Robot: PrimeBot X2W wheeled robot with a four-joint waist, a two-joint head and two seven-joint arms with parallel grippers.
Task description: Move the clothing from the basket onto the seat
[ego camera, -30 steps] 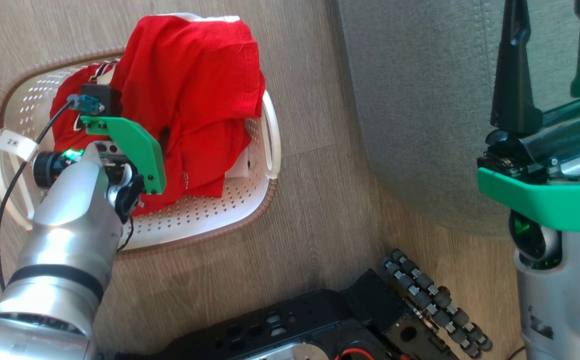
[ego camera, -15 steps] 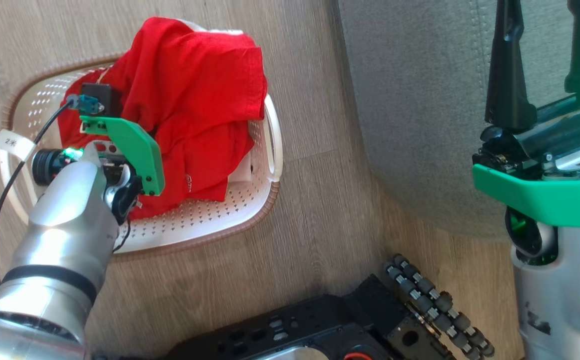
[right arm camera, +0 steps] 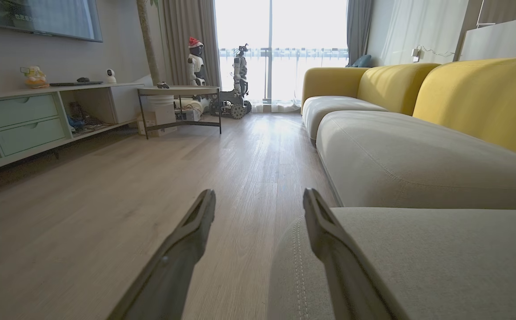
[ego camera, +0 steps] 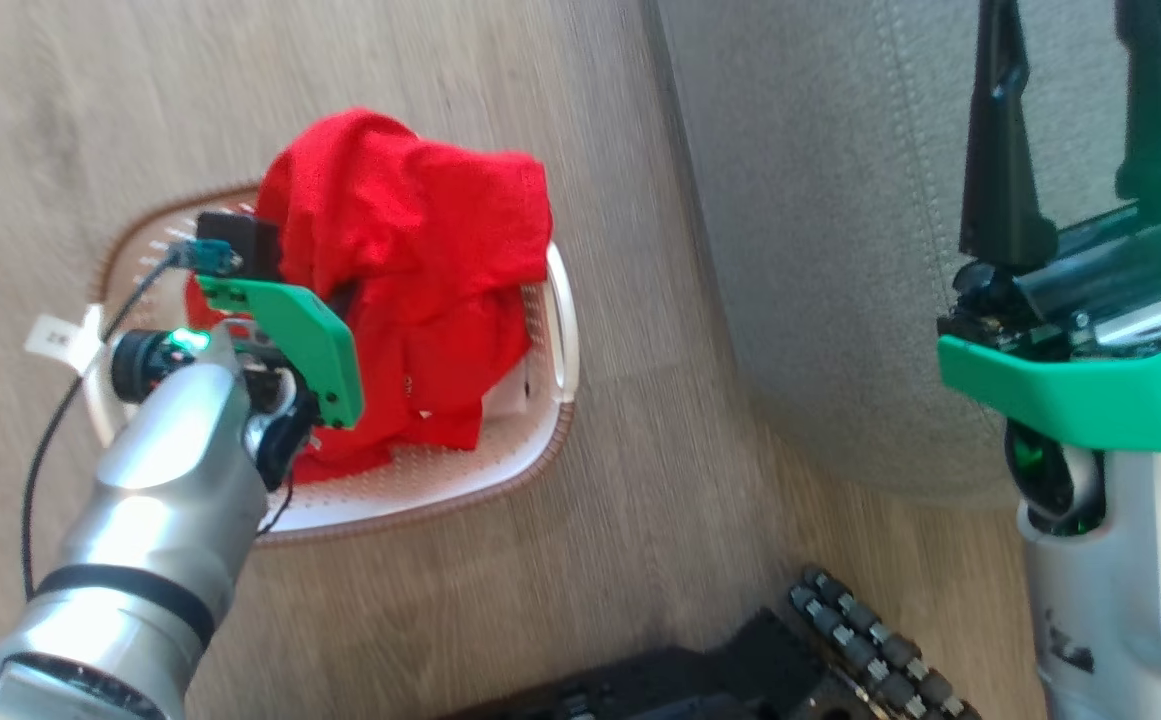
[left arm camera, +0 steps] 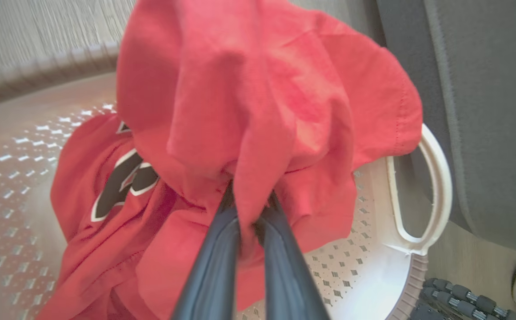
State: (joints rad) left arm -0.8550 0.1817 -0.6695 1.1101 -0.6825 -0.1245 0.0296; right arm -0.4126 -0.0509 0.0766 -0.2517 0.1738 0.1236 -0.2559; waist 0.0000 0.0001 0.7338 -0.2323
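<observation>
1. Grip state, left: the left gripper point(left arm camera: 249, 202) has its two long dark fingers pressed together on a fold of the plain, bright red, soft-knit shirt point(left arm camera: 262, 89). Cloth drapes off both sides of the pinch.
2. Grip state, right: the right gripper point(right arm camera: 258, 195) stands spread and holds nothing. It hovers over the rounded corner of the seat.
3. Location of load: the shirt is bunched up above the small white perforated plastic basket point(ego camera: 420, 468) with a brown woven-look rim, and its lower folds hang inside. Beneath it, a red sports jersey point(left arm camera: 106, 200) with black-and-white numbers lies in the basket.
4. Governing relation: the large grey upholstered seat point(ego camera: 820, 250), with its double line of stitching, lies to the robot's right of the basket, across a strip of pale wood-grain floor point(ego camera: 630, 520). The left arm holds the load; the right arm is nearer the seat.
5. Path: the carry probably runs upward, then rightward over the basket's white side handle point(left arm camera: 435, 186).
6. Handling: the limp cloth will likely trail, and its hem may snag the handle or drag the jersey.
</observation>
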